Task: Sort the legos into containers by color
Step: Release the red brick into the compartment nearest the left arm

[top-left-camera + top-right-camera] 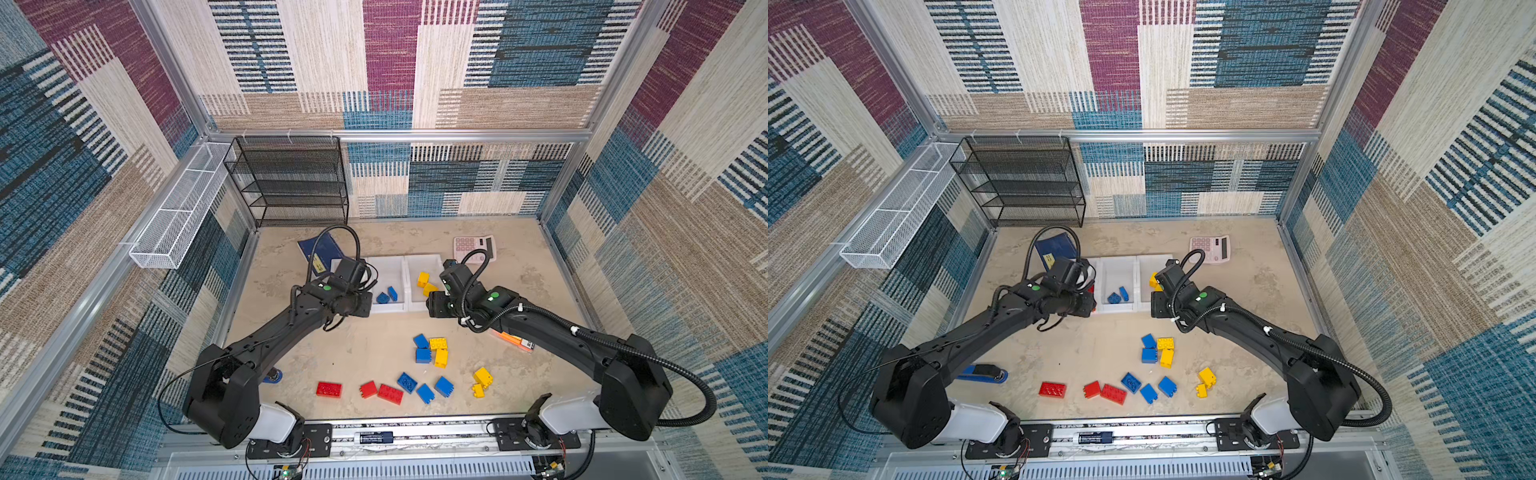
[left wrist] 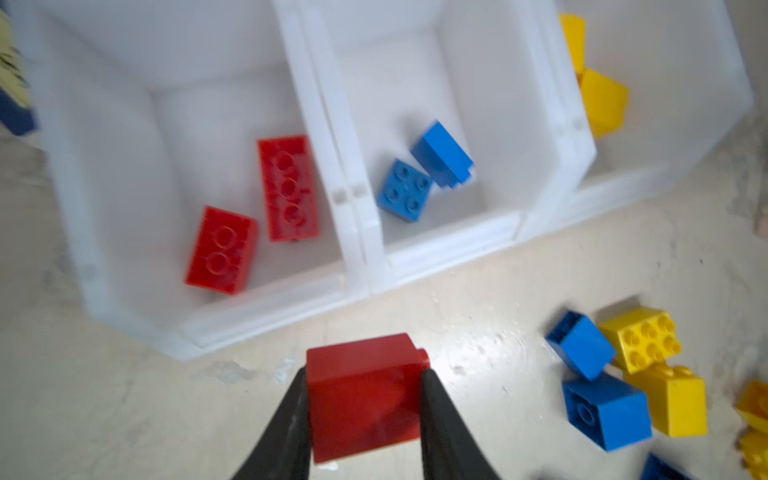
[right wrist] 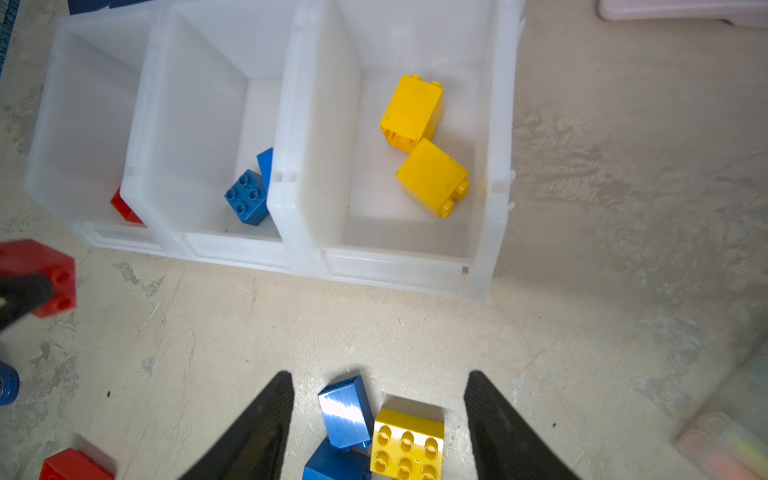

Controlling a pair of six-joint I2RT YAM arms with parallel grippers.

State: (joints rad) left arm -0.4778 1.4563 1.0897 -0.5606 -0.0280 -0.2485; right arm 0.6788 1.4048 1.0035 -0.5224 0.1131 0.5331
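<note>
- The left gripper [image 2: 365,376] is clamped on a square red brick [image 2: 361,415]. Its jaws press two opposite smooth sides, and a stud pokes out at one end.
- That brick hangs over the worktop [image 2: 478,316], just short of the near wall of the bins [image 2: 357,195] and closest to the left-end bin.
- The three joined bins stand in a row toward the worktop's back edge, about mid-width.
- The left-end bin holds two red bricks [image 2: 286,187], the middle bin two blue bricks [image 2: 405,191], and the right-end bin two yellow bricks [image 3: 432,174].
- Loose bricks lie between the bins and the front edge. A blue-and-yellow cluster [image 1: 432,351] sits mid-worktop, with reds [image 1: 329,389], blues and yellows strung out nearer the front edge.
- Handling, as a judgement: the bricks look hard, hollow and light. They should be stiff under the jaws and not fragile, but their glossy sides may slip.
- The best hold is across two flat parallel sides at mid-height, clear of the studs. A dropped brick will likely bounce or tumble.
- The left arm [image 1: 270,332] reaches on a diagonal from the front left corner, its wrist bent down by the left-end bin.
- The right arm [image 1: 561,328] reaches from the front right corner toward the right-end bin.
- The right gripper [image 3: 380,376] is spread and empty. The cluster shows between its fingers, lower down.
</note>
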